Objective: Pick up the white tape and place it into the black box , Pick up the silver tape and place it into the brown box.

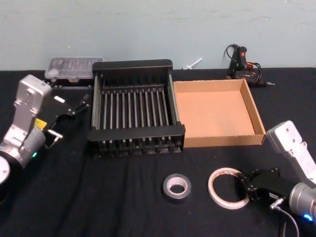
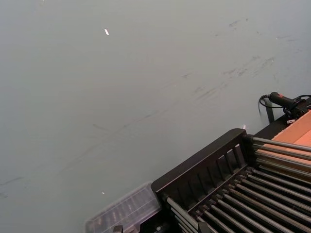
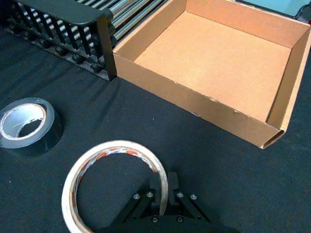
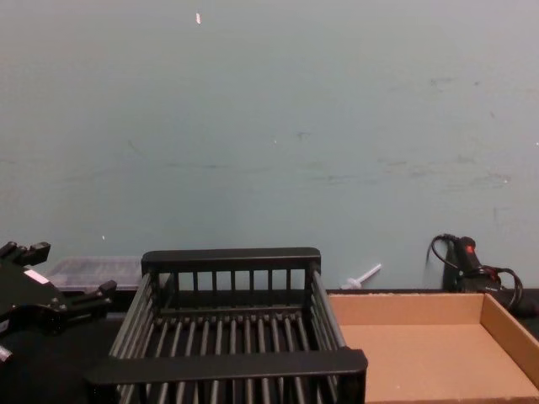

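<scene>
The white tape [image 1: 212, 186] [image 3: 99, 152] lies flat on the black cloth at the front right. My right gripper [image 1: 245, 189] [image 3: 164, 187] is shut on the white tape, one finger inside its rim and one outside. To the left of it, lying apart, is the silver tape [image 1: 177, 197] [image 3: 50, 128]. Behind them stand the black box [image 1: 136, 132] [image 3: 68, 12] [image 4: 227, 364] and, to its right, the brown box [image 1: 212, 113] [image 3: 214, 58] [image 4: 404, 353]; neither holds anything. My left gripper [image 1: 74, 116] [image 4: 72, 269] hangs open beside the black box's left wall.
A clear plastic case [image 1: 74, 69] [image 2: 124, 213] sits behind the black box at the back left. A glue gun with cables [image 1: 242, 61] [image 4: 463, 257] lies behind the brown box. The table ends at a pale wall.
</scene>
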Available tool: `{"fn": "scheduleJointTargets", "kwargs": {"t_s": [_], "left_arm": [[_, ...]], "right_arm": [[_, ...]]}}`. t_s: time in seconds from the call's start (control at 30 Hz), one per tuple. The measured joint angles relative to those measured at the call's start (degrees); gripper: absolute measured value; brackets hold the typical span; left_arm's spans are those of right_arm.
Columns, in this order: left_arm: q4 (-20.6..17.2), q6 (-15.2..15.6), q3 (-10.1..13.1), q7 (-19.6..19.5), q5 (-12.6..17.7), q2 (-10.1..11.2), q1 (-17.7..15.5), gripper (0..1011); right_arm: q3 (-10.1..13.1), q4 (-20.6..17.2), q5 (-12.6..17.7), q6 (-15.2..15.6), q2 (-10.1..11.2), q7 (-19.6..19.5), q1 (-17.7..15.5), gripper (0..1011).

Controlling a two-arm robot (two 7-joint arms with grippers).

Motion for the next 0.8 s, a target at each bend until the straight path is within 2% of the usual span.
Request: {"fn": "scheduleJointTargets", "kwargs": {"t_s": [0.47,0.8], "left_arm": [[0.0,0.0,0.0,0.0,0.0,0.0,0.0,1001],[0.0,0.0,0.0,0.0,0.0,0.0,0.0,1001]], "right_arm": [[0.2,0.0,0.1,-0.2,0.0,0.3,-0.1,93],[2.3,-1.8,0.8,-3.0,0.5,0.7,-0.4,93]]}}
